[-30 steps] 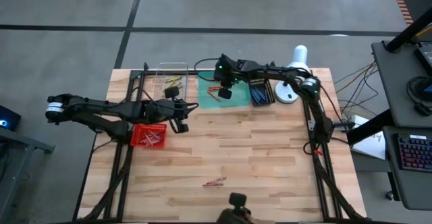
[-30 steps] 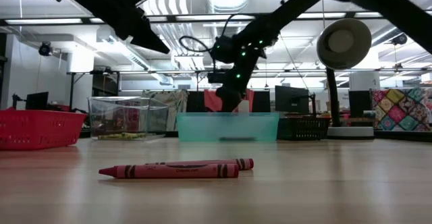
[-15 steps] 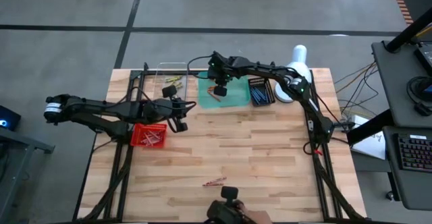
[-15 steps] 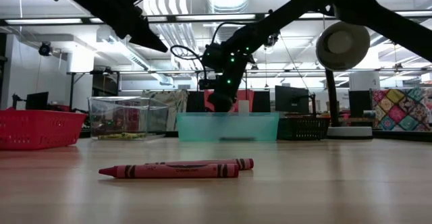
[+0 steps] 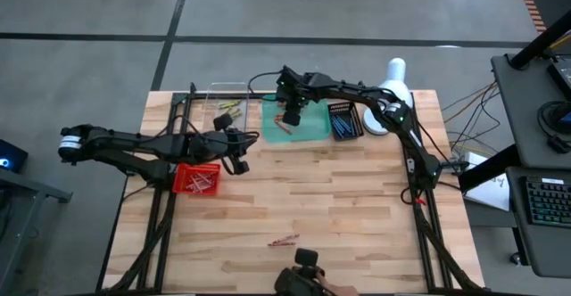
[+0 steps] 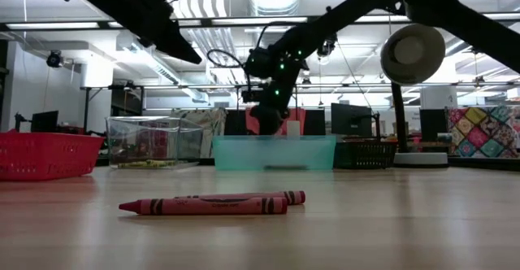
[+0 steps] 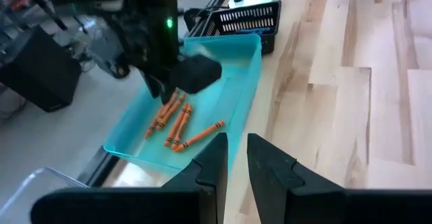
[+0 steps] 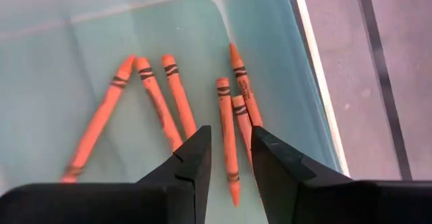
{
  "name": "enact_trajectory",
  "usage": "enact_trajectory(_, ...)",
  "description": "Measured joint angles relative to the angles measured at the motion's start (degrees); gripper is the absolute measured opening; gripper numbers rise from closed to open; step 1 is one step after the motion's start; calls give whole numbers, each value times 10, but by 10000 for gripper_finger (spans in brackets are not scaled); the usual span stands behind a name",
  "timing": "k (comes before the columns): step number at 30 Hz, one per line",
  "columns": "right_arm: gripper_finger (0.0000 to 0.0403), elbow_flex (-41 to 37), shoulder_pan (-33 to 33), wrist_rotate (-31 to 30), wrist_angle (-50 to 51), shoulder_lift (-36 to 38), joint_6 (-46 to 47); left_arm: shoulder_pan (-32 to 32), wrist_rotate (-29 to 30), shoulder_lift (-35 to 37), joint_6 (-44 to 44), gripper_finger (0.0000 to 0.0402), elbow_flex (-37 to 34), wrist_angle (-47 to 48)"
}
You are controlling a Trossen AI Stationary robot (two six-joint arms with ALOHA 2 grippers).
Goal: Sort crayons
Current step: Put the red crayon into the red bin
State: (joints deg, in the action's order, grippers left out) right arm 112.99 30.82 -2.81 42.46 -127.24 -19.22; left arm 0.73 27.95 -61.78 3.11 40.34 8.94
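Note:
My right gripper [image 8: 231,140] hangs open over the far left part of the teal tray [image 5: 312,135], fingers pointing down. Several orange crayons [image 8: 172,89] lie flat on the tray's floor. One of them [image 8: 228,136] shows in the gap between the fingers, apart from both. My left gripper [image 7: 236,146] is held above the table left of the tray, aimed at it. Its fingers stand a narrow gap apart with nothing between them. Two red crayons [image 6: 211,205] lie side by side on the table near its front edge [image 5: 284,240].
A red mesh basket [image 5: 196,178] stands under the left arm. A clear container [image 5: 227,109] with yellow-green crayons stands at the far left. A black basket [image 5: 345,120] with blue crayons and a white lamp [image 5: 388,91] stand right of the tray. The table's middle is bare wood.
My right gripper has moved a little toward the table's left edge, staying above the teal tray.

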Motion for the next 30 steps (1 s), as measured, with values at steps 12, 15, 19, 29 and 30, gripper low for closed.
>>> enact_trajectory(12, 77, 0, -64, 3, 66, 63, 52, -33, -115, 0, -93, 40, 0, 11)
enact_trajectory(15, 74, -2, -89, 3, 93, 82, 73, -52, -126, -4, -115, 40, 0, 10)
enact_trajectory(19, 72, -31, -131, 3, 107, 118, 92, -87, -127, -17, -136, 40, 0, 10)
enact_trajectory(29, 71, -254, -266, -2, -67, 283, 139, -180, -126, -83, -193, 40, 0, -52)
enact_trajectory(30, 70, -280, -280, -2, -95, 298, 146, -188, -126, -94, -195, 40, 0, -66)
